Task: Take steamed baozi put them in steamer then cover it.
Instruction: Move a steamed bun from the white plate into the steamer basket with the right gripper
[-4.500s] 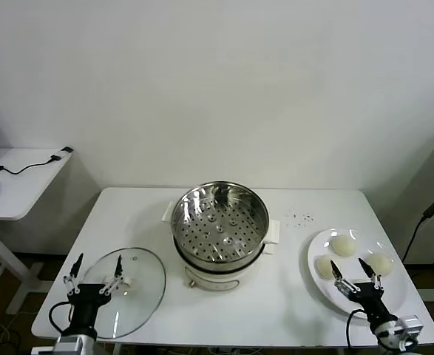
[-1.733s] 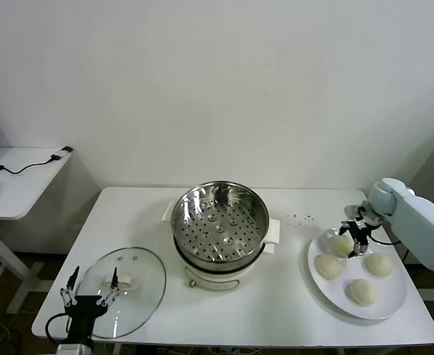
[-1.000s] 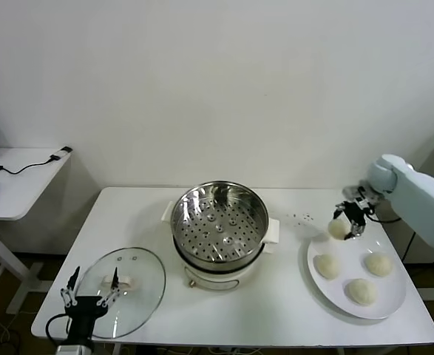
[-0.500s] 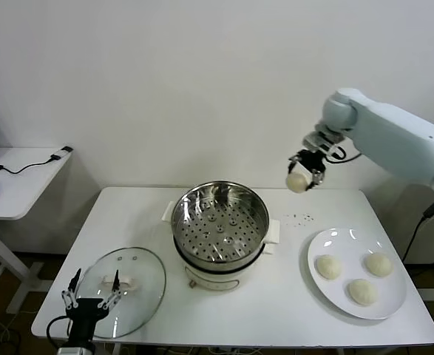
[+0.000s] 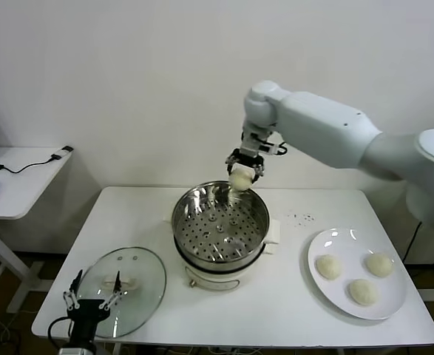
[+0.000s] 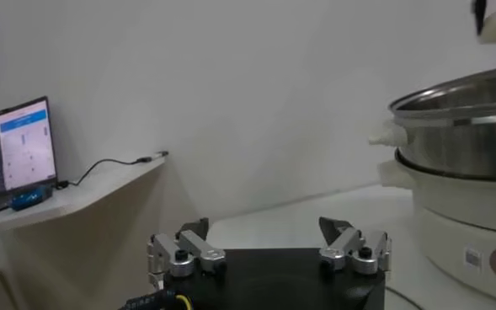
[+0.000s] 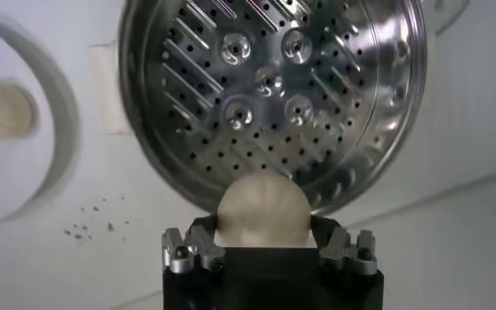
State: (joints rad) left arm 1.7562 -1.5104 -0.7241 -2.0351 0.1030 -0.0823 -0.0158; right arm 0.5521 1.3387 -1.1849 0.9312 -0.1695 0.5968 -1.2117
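Observation:
My right gripper [image 5: 245,169] is shut on a cream-white baozi [image 5: 240,178] and holds it in the air above the far rim of the steamer [image 5: 220,222]. In the right wrist view the baozi [image 7: 262,211] sits between the jaws over the edge of the perforated tray [image 7: 273,93]. Three more baozi [image 5: 328,267] lie on the white plate [image 5: 394,302] at the right. The glass cover [image 5: 122,290] lies flat on the table at the front left. My left gripper [image 5: 94,293] is open and empty by the cover's near edge; its own view shows the jaws [image 6: 269,243] spread.
The steamer's white side handles stick out left and right. A side desk [image 5: 17,177] with a cable and a blue mouse stands at the far left; a monitor [image 6: 13,152] shows there. Dark specks [image 5: 299,217] lie on the table behind the plate.
My right arm lifted one baozi off the plate and carried it left and up, from above the table's right side to over the steamer's far rim. The left arm sank slightly.

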